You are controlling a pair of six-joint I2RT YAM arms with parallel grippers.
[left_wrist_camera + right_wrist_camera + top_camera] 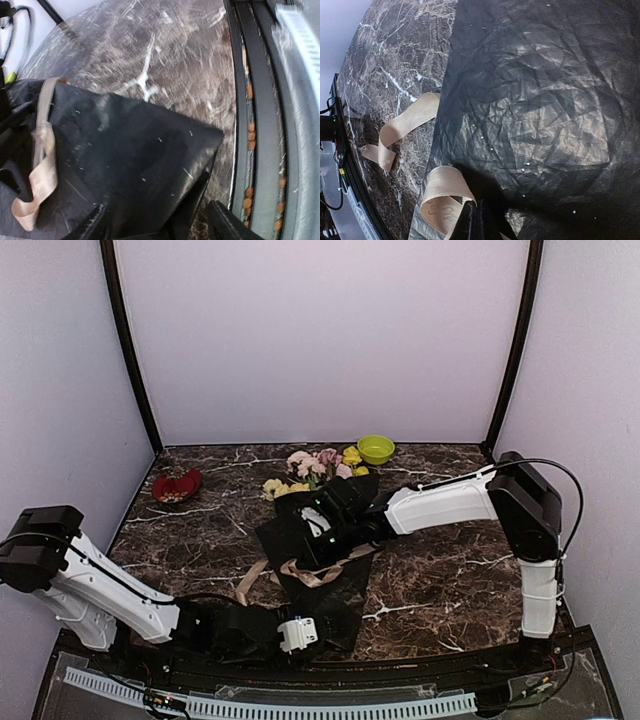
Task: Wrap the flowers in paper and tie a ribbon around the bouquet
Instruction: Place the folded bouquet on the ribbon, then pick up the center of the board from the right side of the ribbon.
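Only faint, unreadable marks on ribbon (445, 197) — right jaws pinch it; left jaws gape.

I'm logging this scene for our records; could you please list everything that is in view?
flowers: one bunch, pink and yellow, far centre
paper: one, black, mid-table, below the flowers
ribbon: one, tan, across the paper
bowl: one, green, far edge
red item: one, red, far left
table: one, dark marble
left end effector: one, black, open, at paper's near corner
right end effector: one, black, shut on ribbon, over paper
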